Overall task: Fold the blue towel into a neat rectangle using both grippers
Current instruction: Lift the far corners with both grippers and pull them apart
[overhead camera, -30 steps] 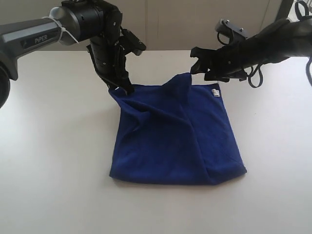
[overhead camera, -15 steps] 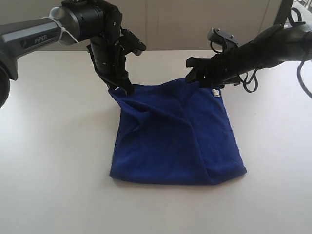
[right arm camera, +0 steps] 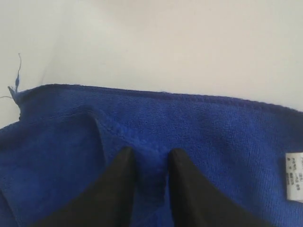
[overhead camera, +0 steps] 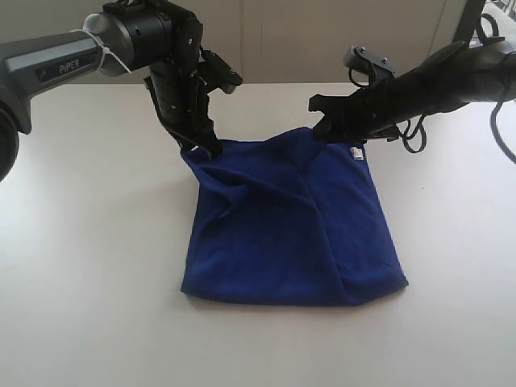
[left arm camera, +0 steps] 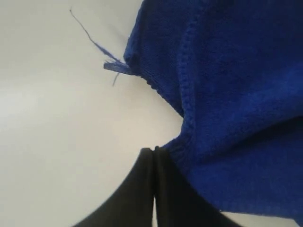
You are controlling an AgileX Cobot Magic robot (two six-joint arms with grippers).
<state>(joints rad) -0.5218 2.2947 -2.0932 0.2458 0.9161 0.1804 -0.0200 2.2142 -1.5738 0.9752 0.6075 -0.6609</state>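
The blue towel (overhead camera: 282, 234) lies folded over into a rough square on the white table, its white label (overhead camera: 355, 152) at the far right corner. My left gripper (overhead camera: 203, 148) points down at the far left corner. In the left wrist view its jaws are pressed together at the gripper's tip (left arm camera: 154, 150), right where the towel's (left arm camera: 236, 94) hem runs in. My right gripper (overhead camera: 318, 129) reaches in from the right to a raised ridge on the far edge. Seen from the right wrist, a bunched fold of towel (right arm camera: 213, 142) fills the gap of the gripper (right arm camera: 150, 153).
The white table (overhead camera: 89, 242) spreads bare round the towel on all sides. A loose blue thread (left arm camera: 94, 45) trails from the towel's corner. The label (right arm camera: 294, 176) shows beside the right fingers. A pale wall runs behind the table.
One second ago my right gripper hung open above and beside the raised ridge. It has come down and left onto the ridge and its fingers are now closing on the fold. The left arm has stayed put.
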